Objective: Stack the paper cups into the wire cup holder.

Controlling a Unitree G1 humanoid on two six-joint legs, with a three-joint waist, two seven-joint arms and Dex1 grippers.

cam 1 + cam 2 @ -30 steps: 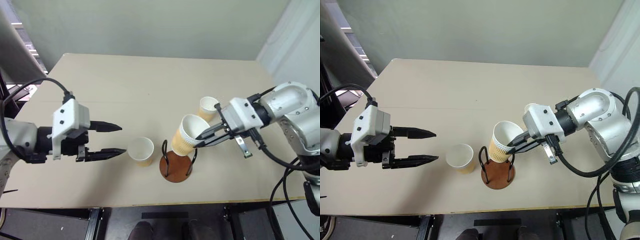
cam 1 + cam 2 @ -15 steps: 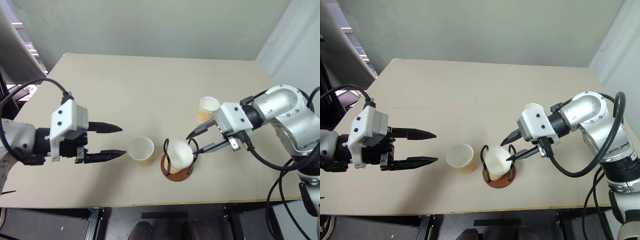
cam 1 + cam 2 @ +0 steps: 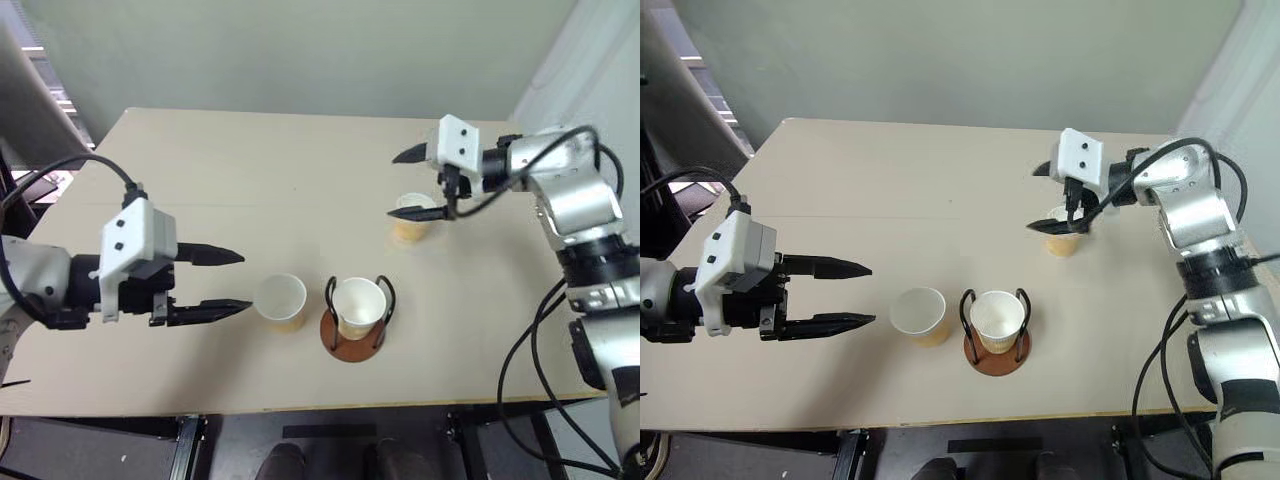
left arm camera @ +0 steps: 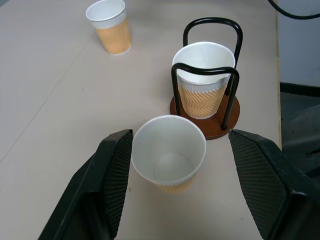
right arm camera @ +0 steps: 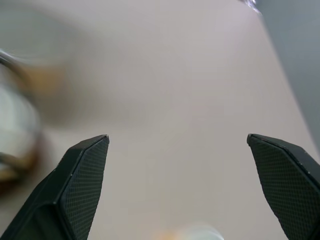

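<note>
One paper cup (image 3: 358, 304) stands upright inside the wire cup holder (image 3: 352, 346), between its black loops. A second paper cup (image 3: 282, 301) stands on the table just left of the holder, right in front of my left gripper (image 3: 245, 280), which is open with the cup (image 4: 169, 152) just beyond its fingertips and not touching them. The third paper cup (image 3: 412, 223) stands at the far right. My right gripper (image 3: 393, 185) hangs wide open just above and beside it, holding nothing.
The tan table (image 3: 250, 170) stretches away behind the cups. Its front edge runs close below the holder. A grey wall stands behind the table's far edge.
My right gripper opened and let go of its cup, which dropped upright into the holder. The gripper then swung back and right to the far cup. The left gripper stayed put.
</note>
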